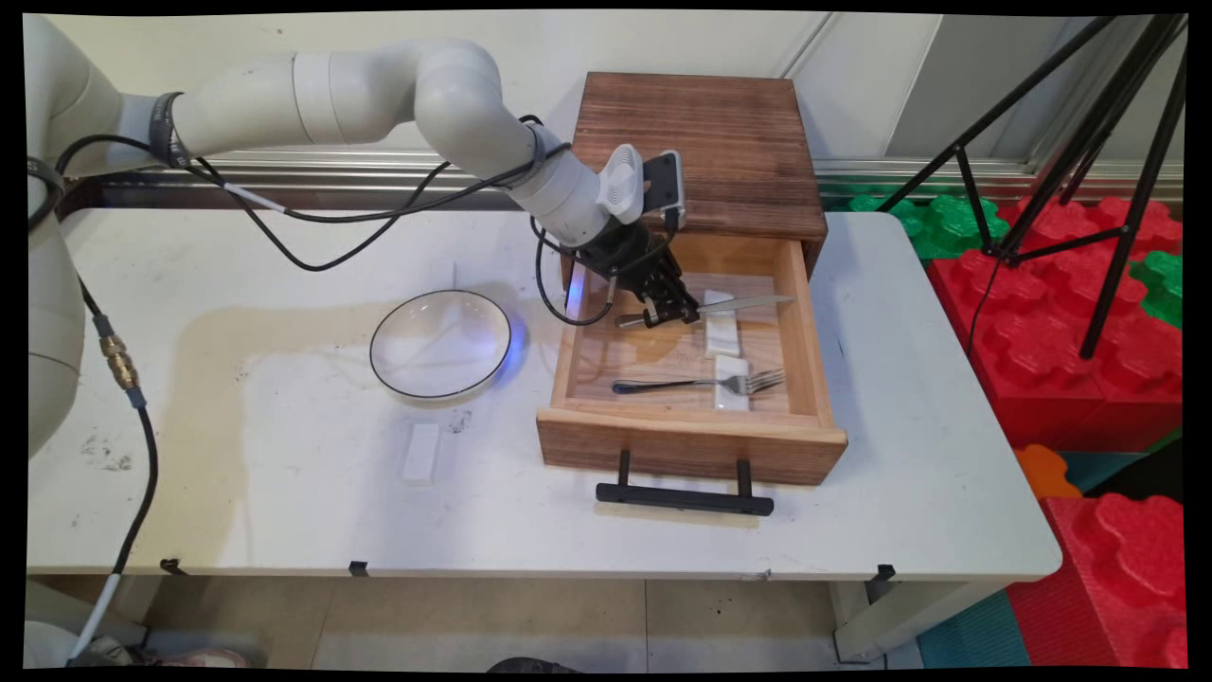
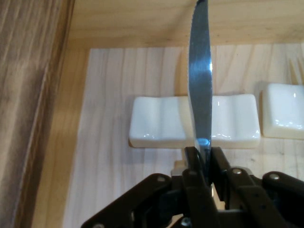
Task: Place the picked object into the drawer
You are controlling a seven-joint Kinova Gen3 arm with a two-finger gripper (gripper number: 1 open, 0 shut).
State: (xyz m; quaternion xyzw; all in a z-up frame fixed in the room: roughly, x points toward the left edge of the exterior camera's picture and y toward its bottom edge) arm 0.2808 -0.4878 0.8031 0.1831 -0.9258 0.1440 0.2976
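Nearest the lens, seen along the hand: gripper [image 2: 205, 164] with jaws clamped on a knife [image 2: 200, 76], blade running straight out ahead between the fingers and crossing over a white cutlery rest [image 2: 161, 126]

From the main view, largest down:
- white table [image 1: 237, 511], bare wood drawer box at its back right
- open drawer [image 1: 696, 440], pulled toward the near edge, black handle in front
- glass bowl [image 1: 440, 343], left of the drawer, close to it
- knife in the gripper [image 1: 663, 305], long axis across the drawer toward its right wall, over the rest at the drawer's rear
- fork [image 1: 701, 383], lying across the second rest [image 1: 730, 379] nearer the drawer front, roughly parallel to the knife
- third white rest [image 1: 422, 453], alone on the table below the bowl
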